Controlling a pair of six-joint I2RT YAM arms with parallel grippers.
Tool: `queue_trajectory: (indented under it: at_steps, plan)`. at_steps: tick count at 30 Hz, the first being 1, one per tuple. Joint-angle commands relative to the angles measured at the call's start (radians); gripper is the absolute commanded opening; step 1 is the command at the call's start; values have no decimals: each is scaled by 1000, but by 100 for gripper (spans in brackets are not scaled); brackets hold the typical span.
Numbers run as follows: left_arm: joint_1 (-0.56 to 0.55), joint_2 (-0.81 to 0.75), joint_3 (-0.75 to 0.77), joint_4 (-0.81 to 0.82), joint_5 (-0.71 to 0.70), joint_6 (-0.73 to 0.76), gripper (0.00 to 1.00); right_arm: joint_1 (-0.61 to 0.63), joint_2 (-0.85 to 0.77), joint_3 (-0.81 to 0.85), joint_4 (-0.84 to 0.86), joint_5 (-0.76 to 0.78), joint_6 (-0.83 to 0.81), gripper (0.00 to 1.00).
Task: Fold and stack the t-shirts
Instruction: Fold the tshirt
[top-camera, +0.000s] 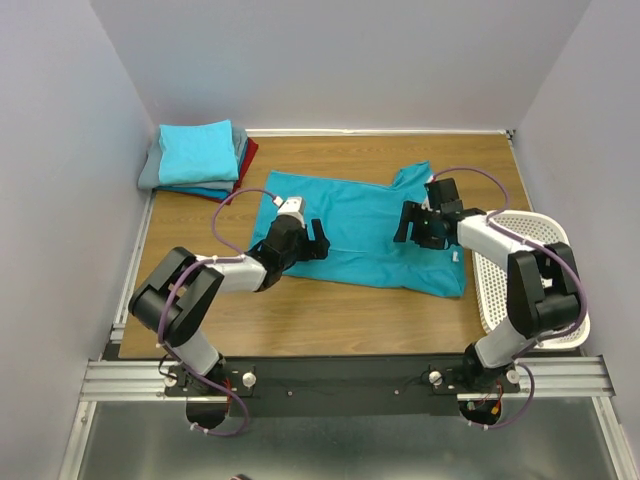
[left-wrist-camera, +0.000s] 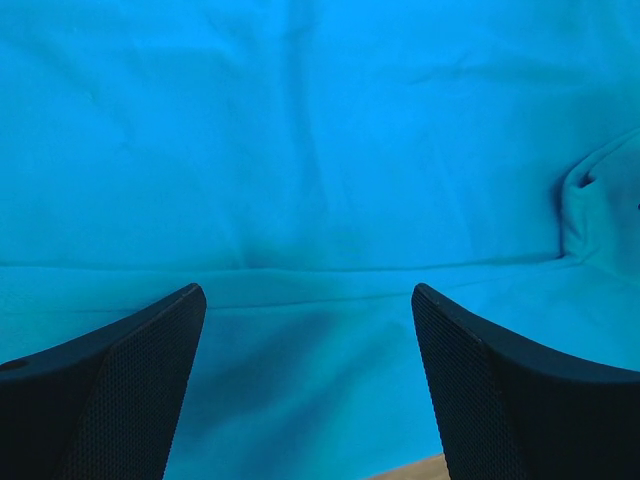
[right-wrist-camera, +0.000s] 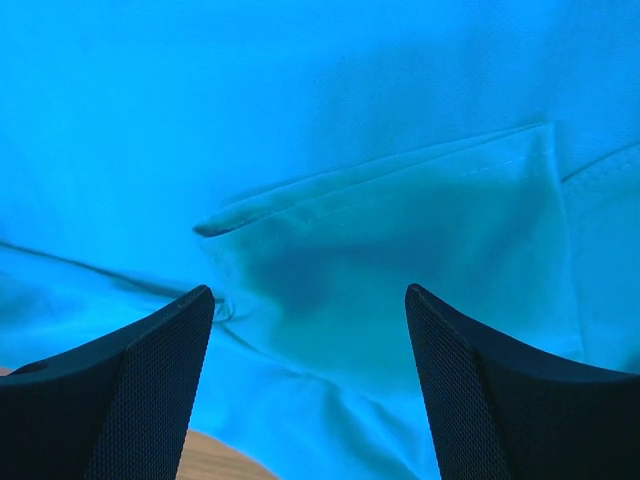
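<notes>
Top view: flat in the middle of the table (top-camera: 300, 310), teal t-shirt (top-camera: 365, 235), with bare wood free along its near edge and beyond its far edge. Over its left part the left gripper (top-camera: 312, 243), over its right part the right gripper (top-camera: 412, 225), close to the basket (top-camera: 530, 270). In the far left corner, well apart, the folded stack (top-camera: 198, 158).

Left wrist: left gripper (left-wrist-camera: 308, 300) wide open, holding nothing, just over the hem (left-wrist-camera: 300, 268).

Right wrist: right gripper (right-wrist-camera: 308, 300) also wide open and empty, over the edge of a turned-back sleeve (right-wrist-camera: 400, 250).

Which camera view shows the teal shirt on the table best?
The top external view: it shows the teal shirt whole, spread on the table. The left wrist view shows only close flat cloth with a seam; the right wrist view only a folded flap of it.
</notes>
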Motion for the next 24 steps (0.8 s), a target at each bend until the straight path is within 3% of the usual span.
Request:
queue_trajectory:
  at_steps: [1, 15, 24]
  plan:
    - [-3, 36, -46, 96, 24, 5, 92, 10, 33, -60, 84, -23, -4, 84]
    - [-13, -62, -303, 114, -19, -132, 91, 41, -56, -289, 69, -29, 87, 84]
    - [-117, -320, -428, 24, -51, -276, 90, 88, -244, -369, 3, -27, 145, 84]
